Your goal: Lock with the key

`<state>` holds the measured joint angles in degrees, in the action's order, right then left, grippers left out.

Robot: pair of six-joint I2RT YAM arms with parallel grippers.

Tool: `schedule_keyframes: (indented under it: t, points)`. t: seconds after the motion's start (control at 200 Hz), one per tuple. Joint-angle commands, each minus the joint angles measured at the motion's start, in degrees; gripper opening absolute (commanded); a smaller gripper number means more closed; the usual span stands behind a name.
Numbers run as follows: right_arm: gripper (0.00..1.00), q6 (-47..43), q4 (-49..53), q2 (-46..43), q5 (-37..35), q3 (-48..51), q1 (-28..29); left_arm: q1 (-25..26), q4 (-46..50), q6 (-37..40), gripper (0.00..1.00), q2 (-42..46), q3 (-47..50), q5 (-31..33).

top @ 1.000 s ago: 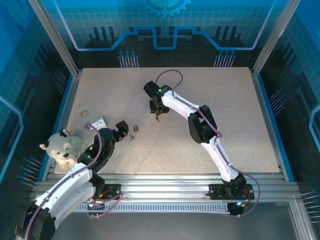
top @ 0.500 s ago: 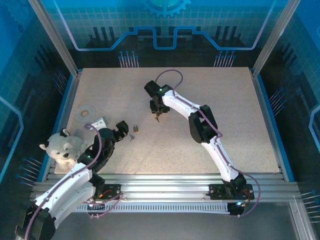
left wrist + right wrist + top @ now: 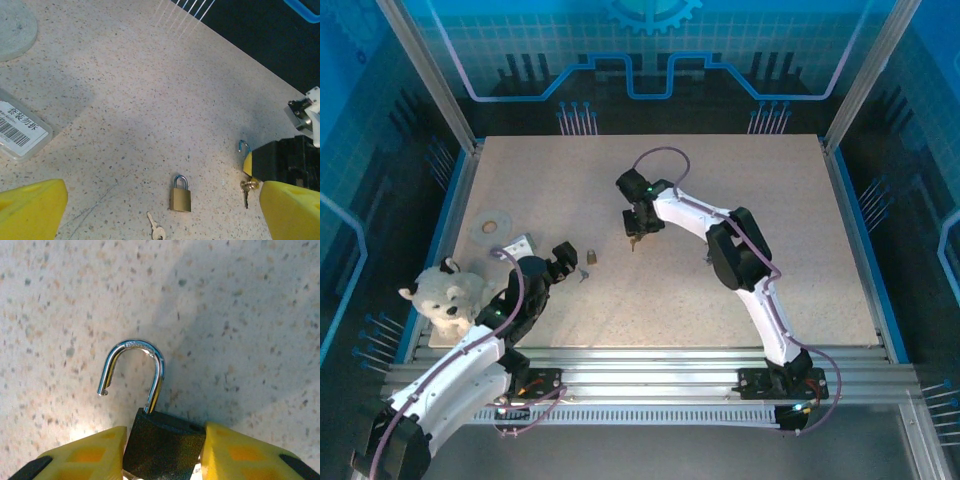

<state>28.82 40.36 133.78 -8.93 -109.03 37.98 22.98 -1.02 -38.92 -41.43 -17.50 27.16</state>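
My right gripper (image 3: 166,460) is shut on the body of a black padlock (image 3: 165,440). Its silver shackle (image 3: 150,370) stands open, swung out above the speckled table. In the left wrist view a key (image 3: 245,187) hangs from under that lock, below its shackle (image 3: 243,146). From above, the right gripper (image 3: 638,233) hovers mid-table. A small brass padlock (image 3: 181,195) with its shackle closed lies flat, and a loose silver key (image 3: 156,230) lies beside it. My left gripper (image 3: 162,220) is open, well above the table, a yellow finger on each side. In the top view the left gripper (image 3: 563,259) is just left of the brass padlock (image 3: 590,257).
A white plush bear (image 3: 445,298) sits at the table's left edge by my left arm. A clear box with a barcode label (image 3: 20,131) and a grey disc (image 3: 12,22) lie behind the left gripper. The table's far edge (image 3: 240,47) drops to dark.
My right arm has shifted slightly right and nearer with the black padlock, and its jaws have closed a little tighter on it. The left arm has stayed still.
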Motion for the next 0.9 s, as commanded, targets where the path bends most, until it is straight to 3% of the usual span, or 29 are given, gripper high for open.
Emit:
schedule_keyframes:
  t: [0.0,0.455,0.891]
  points:
    - [0.37,-2.7,-5.0,-5.4,2.2,4.2,0.5,-0.1,-1.8,-0.1,0.99,-0.4,0.7,-0.5]
    - [0.36,-7.7,-14.2,-16.0,8.3,19.5,0.0,-0.1,-3.4,0.2,0.99,-2.6,0.5,-1.9]
    - [0.36,-8.8,-17.4,-27.0,12.6,30.4,0.1,-0.2,-4.2,-1.6,0.99,-9.4,-4.1,-8.7]
